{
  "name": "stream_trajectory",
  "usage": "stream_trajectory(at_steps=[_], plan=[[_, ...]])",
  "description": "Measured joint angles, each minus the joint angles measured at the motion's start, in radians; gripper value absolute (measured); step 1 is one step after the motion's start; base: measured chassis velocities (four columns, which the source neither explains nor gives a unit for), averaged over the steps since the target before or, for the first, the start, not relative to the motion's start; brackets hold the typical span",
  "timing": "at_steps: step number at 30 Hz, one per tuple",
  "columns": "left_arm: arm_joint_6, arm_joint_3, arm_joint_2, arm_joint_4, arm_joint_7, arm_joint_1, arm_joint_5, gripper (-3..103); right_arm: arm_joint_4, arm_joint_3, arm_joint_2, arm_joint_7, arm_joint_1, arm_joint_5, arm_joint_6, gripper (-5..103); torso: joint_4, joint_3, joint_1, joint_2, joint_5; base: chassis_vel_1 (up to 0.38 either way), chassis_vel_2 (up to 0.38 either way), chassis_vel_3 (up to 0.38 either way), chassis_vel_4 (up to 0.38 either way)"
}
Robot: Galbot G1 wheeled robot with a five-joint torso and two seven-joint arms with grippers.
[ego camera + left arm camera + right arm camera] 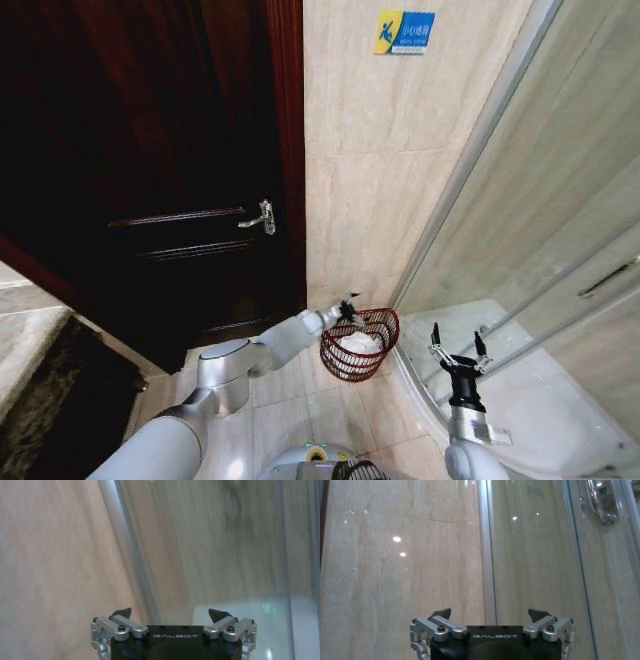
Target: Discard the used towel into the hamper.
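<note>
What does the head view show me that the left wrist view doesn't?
Head view alone: the hamper on the floor with the white towel inside it, the left gripper at its rim, the right gripper raised by the shower, and the dark door. Left wrist view alone: nothing further. Both: the open left gripper, beige tiled wall, glass shower enclosure.

Bright overhead light glints as small spots on the polished wall tiles (395, 555) and floor (300, 410); the dark door (150, 150) swallows detail, and the left wrist view is motion-blurred.
</note>
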Motion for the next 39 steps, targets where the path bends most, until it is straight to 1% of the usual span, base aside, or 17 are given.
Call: stream_trajectory(at_steps=[2,3,5,7,17,20,21,24,25,28,29,31,32,34,35,38,39], plan=[[0.062,0.0,0.064,-0.143,-0.075,0.007,-0.06,100,0.026,0.001,0.0,0.0,-0.019,0.0,-0.011,100,-0.0004,0.0,0.0,0.0,0.0,0.0,0.0,0.0,0.0],[0.062,0.0,0.064,-0.143,-0.075,0.007,-0.06,100,0.026,0.001,0.0,0.0,-0.019,0.0,-0.011,100,-0.0004,0.0,0.0,0.0,0.0,0.0,0.0,0.0,0.0],[0.121,0.0,0.158,-0.285,-0.127,0.018,-0.124,100,0.045,0.004,-0.003,0.0,-0.036,0.0,-0.023,100,0.0013,0.0,0.0,0.0,0.0009,0.0,0.0,0.0,0.0],[0.146,-0.007,0.221,-0.386,-0.161,0.031,-0.151,100,0.06,0.006,-0.005,0.0,-0.047,0.004,-0.033,100,0.0016,0.0,0.0,0.0,0.0,0.0,0.0,0.0,0.0],[0.189,-0.04,0.339,-0.594,-0.22,0.066,-0.163,100,0.092,0.015,-0.003,0.002,-0.062,0.001,-0.062,100,0.0004,0.0,0.0,0.0,0.0002,0.0,0.0,0.0,0.0],[0.223,-0.06,0.411,-0.704,-0.253,0.075,-0.167,100,0.1,0.018,-0.003,0.006,-0.062,0.0,-0.078,100,0.0003,0.0,0.0,0.0,0.0001,0.0,0.0,0.0,0.0],[0.223,-0.06,0.411,-0.704,-0.253,0.075,-0.167,100,0.1,0.018,-0.003,0.006,-0.062,0.0,-0.078,100,0.0003,0.0,0.0,0.0,0.0001,0.0,0.0,0.0,0.0],[0.255,-0.092,0.513,-0.811,-0.28,0.099,-0.166,100,0.103,0.019,-0.004,0.011,-0.05,-0.002,-0.094,100,0.0006,0.0,0.0,0.0,-0.0001,0.0,0.0,0.0,0.0],[0.255,-0.092,0.513,-0.811,-0.28,0.099,-0.166,100,0.103,0.019,-0.004,0.011,-0.05,-0.002,-0.094,100,0.0006,0.0,0.0,0.0,-0.0001,0.0,0.0,0.0,0.0],[0.28,-0.159,0.614,-0.888,-0.311,0.151,-0.159,100,0.108,0.019,-0.005,0.016,-0.038,-0.005,-0.111,100,0.0007,0.0,0.0,0.0,-0.0001,0.0,0.0,0.0,0.0],[0.28,-0.159,0.614,-0.888,-0.311,0.151,-0.159,100,0.108,0.019,-0.005,0.016,-0.038,-0.005,-0.111,100,0.0007,0.0,0.0,0.0,-0.0001,0.0,0.0,0.0,0.0],[0.294,-0.255,0.689,-0.938,-0.328,0.212,-0.141,100,0.111,0.02,-0.007,0.018,-0.029,-0.008,-0.125,100,0.0007,0.0,0.0,0.0,0.0002,0.0,0.0,0.0,0.0],[0.294,-0.255,0.689,-0.938,-0.328,0.212,-0.141,100,0.111,0.02,-0.007,0.018,-0.029,-0.008,-0.125,100,0.0007,0.0,0.0,0.0,0.0002,0.0,0.0,0.0,0.0],[0.306,-0.349,0.746,-0.982,-0.339,0.28,-0.129,100,0.117,0.016,-0.007,0.02,-0.018,-0.009,-0.141,100,0.0007,0.0,0.0,0.0,0.0001,0.0,0.0,0.0,0.0],[0.306,-0.349,0.746,-0.982,-0.339,0.28,-0.129,100,0.117,0.016,-0.007,0.02,-0.018,-0.009,-0.141,100,0.0007,0.0,0.0,0.0,0.0001,0.0,0.0,0.0,0.0],[0.32,-0.5,0.809,-1.053,-0.354,0.415,-0.102,100,0.125,0.008,-0.009,0.022,-0.003,-0.016,-0.16,100,0.0006,0.0,0.0,0.0,-0.0002,0.0,0.0,0.0,0.0],[0.32,-0.5,0.809,-1.053,-0.354,0.415,-0.102,100,0.125,0.008,-0.009,0.022,-0.003,-0.016,-0.16,100,0.0006,0.0,0.0,0.0,-0.0002,0.0,0.0,0.0,0.0]])
